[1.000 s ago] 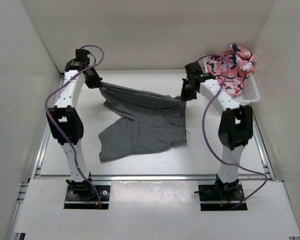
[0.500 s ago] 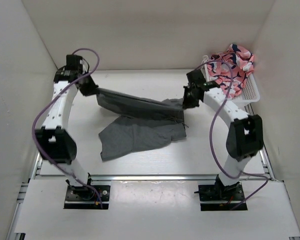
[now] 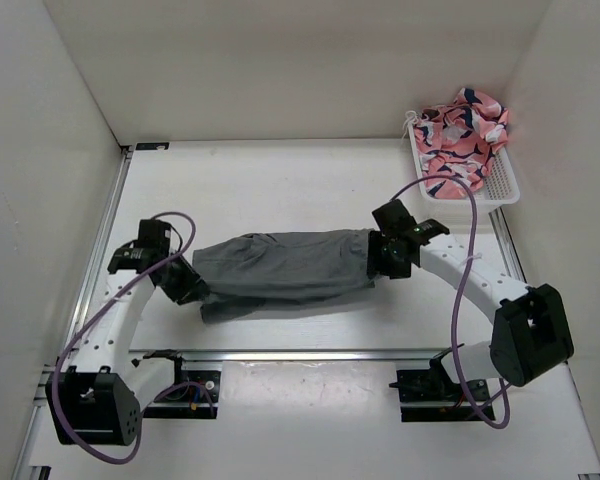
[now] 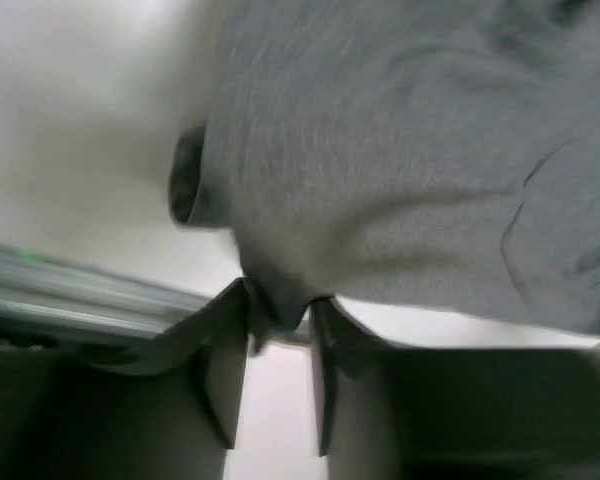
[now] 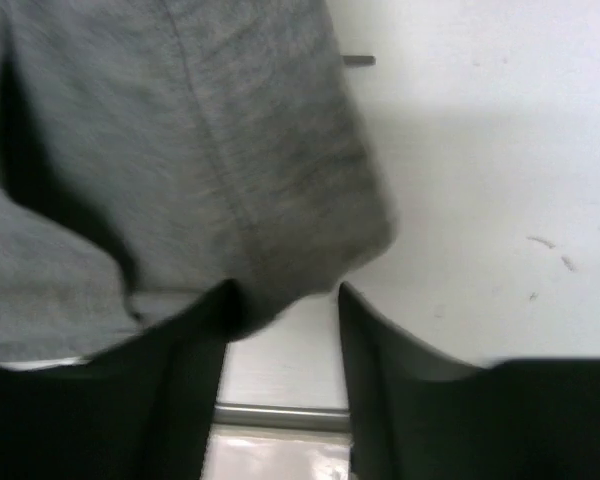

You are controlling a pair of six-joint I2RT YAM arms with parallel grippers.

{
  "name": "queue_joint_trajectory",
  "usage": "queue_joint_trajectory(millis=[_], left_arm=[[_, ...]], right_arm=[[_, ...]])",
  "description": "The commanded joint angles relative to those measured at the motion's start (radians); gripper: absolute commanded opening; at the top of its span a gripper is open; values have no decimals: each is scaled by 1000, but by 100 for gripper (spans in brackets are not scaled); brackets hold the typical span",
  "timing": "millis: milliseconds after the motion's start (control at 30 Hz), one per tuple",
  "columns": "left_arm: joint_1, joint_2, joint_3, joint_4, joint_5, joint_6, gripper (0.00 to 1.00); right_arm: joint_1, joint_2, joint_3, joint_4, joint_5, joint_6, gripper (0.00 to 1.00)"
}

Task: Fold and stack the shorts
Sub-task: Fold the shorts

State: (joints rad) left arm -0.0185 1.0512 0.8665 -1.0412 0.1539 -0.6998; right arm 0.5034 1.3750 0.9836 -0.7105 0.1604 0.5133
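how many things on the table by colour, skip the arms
grey shorts: 1
pink patterned shorts: 1
white basket: 1
total: 3

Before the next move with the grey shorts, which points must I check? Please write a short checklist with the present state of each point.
1. Grey shorts lie folded on the table: ok.
2. Right pincer open: ok, its jaws stand apart around the cloth edge.
3. Left pincer open: cannot tell, a cloth corner sits between its jaws.
4. Folded edges line up: cannot tell from above.
5. Pink shorts folded and stacked: not ok, bunched in the basket.
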Motion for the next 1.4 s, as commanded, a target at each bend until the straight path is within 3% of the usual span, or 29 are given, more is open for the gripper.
queue_joint_trajectory(millis=[0, 67, 133, 167, 233, 567, 700, 733, 833, 867, 1033, 1133, 1200, 1233, 1267, 1300, 1333, 1367], left_arm=[[0, -37, -76, 12, 12, -90, 46], [0, -20, -104, 21, 21, -90, 92], [0, 21, -118, 21, 21, -90, 100], [0, 30, -130, 30, 30, -90, 100], [0, 41, -142, 30, 30, -105, 100], [-20, 113, -227, 131, 18, -179, 100], [-40, 188, -251, 203, 19, -205, 100], [-40, 202, -251, 214, 19, -205, 98], [-58, 248, -228, 230, -5, -205, 82], [-58, 259, -228, 230, -16, -205, 65], [-67, 309, -173, 239, -36, -205, 10], [-67, 334, -117, 239, -36, -191, 10], [-67, 334, -92, 239, -36, -191, 10], [-67, 334, -80, 239, -36, -191, 10], [-67, 325, -48, 239, -27, -182, 10], [-67, 325, -28, 239, -27, -182, 10], [-58, 316, -6, 227, -27, -170, 10], [-46, 307, 44, 208, -27, -170, 10]], right_arm=[[12, -22, -28, -9, 30, 17, 62], [12, -42, -39, 14, -30, 17, 74], [12, -42, -39, 14, -56, 27, 85], [12, -54, -39, 14, -67, 27, 94], [-8, -63, -39, 14, -114, 37, 100], [-238, -105, -198, 147, -432, 79, 100], [-247, -73, -247, 259, -539, 141, 100], [-247, -54, -256, 316, -548, 157, 100], [-247, -15, -287, 413, -535, 208, 100], [-247, -4, -287, 431, -526, 208, 96], [-224, 62, -296, 523, -411, 232, 79], [-204, 123, -264, 549, -381, 241, 63], [-175, 169, -246, 559, -381, 252, 46], [-175, 170, -228, 548, -362, 264, 36], [-166, 179, -217, 522, -345, 264, 16], [-166, 168, -206, 502, -302, 264, 8], [-166, 168, -166, 473, -271, 264, 0], [-166, 151, -137, 435, -234, 237, 0]])
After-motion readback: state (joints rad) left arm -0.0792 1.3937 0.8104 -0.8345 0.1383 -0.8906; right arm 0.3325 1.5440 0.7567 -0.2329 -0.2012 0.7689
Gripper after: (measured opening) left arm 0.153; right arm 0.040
